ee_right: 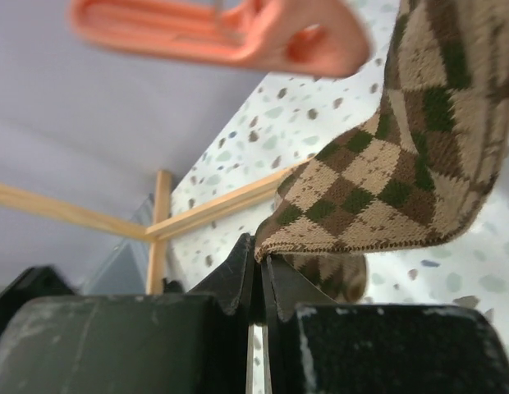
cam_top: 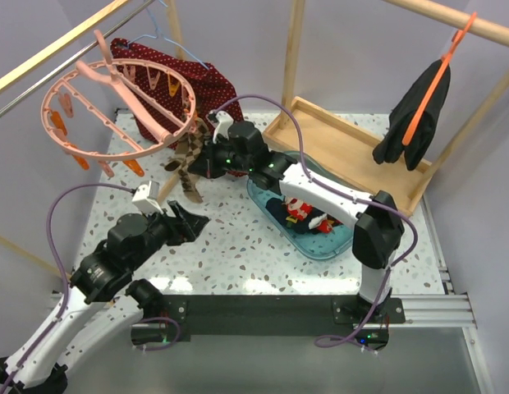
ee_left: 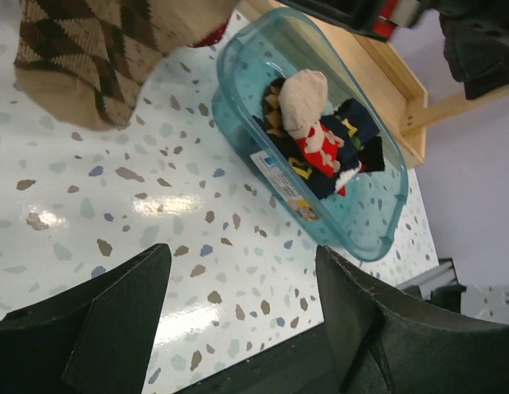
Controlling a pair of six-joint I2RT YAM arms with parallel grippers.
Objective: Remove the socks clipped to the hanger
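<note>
The brown sock (cam_top: 186, 168) has tan, brown and dark green diamonds on it, and a plain tan toe. It hangs down from the right edge of the pink hanger (cam_top: 115, 98), a big round ring with spokes and little pink and orange clips. The ring hangs tilted over the far left of the table (cam_top: 238, 254), in front of a red cloth (cam_top: 193, 82) with white dots.

The right gripper (ee_right: 259, 258) is squeezed shut. The bottom corner of the sock sits right at its tips and looks pinched there. The left gripper (ee_left: 238, 312) is wide open with nothing in it. It hangs well above the table, just near the sock's toe.

More socks (ee_left: 320, 139) lie in the blue tub (ee_left: 378, 238) on the table. They are dark blue with red and yellow bits, and one has a tan toe.

From above, the right gripper is just beside the spot where the sock meets the ring. In the right wrist view the pink piece over the sock is blurry. The socks in the tub lie piled on each other, so they are hard to count.
</note>
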